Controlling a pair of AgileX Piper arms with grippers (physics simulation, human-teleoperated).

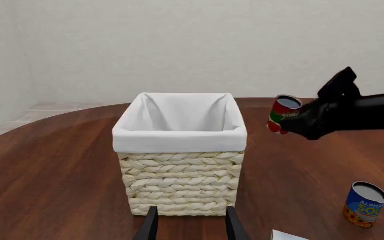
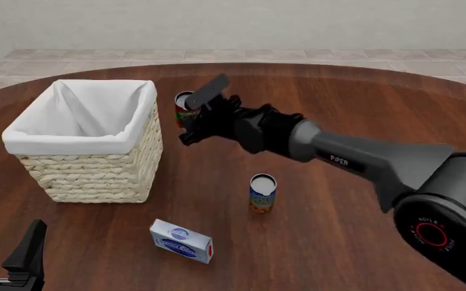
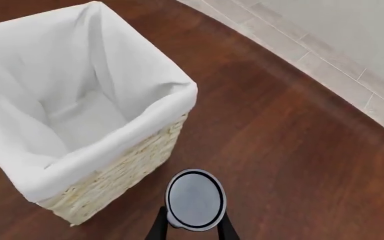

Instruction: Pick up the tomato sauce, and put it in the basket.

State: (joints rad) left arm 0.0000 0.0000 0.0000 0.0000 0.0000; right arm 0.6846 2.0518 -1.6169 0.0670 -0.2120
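The tomato sauce (image 2: 186,107) is a small red can with a green label and grey top. My right gripper (image 2: 192,123) is shut on it and holds it in the air, slightly tilted, just right of the basket (image 2: 87,176) at about rim height. The basket is pale wicker with a white liner and looks empty inside. In the right wrist view the can's grey top (image 3: 195,200) sits between the fingers beside the basket's rim (image 3: 112,150). In the left wrist view the can (image 1: 284,113) hangs right of the basket (image 1: 178,185). My left gripper (image 2: 6,248) is open and empty, near the table's front left.
A taller blue-and-orange can (image 2: 262,193) stands upright on the brown table right of the basket; it also shows in the left wrist view (image 1: 365,204). A blue-and-white box (image 2: 182,240) lies flat in front of it. The right arm (image 2: 354,157) stretches across the table from the right.
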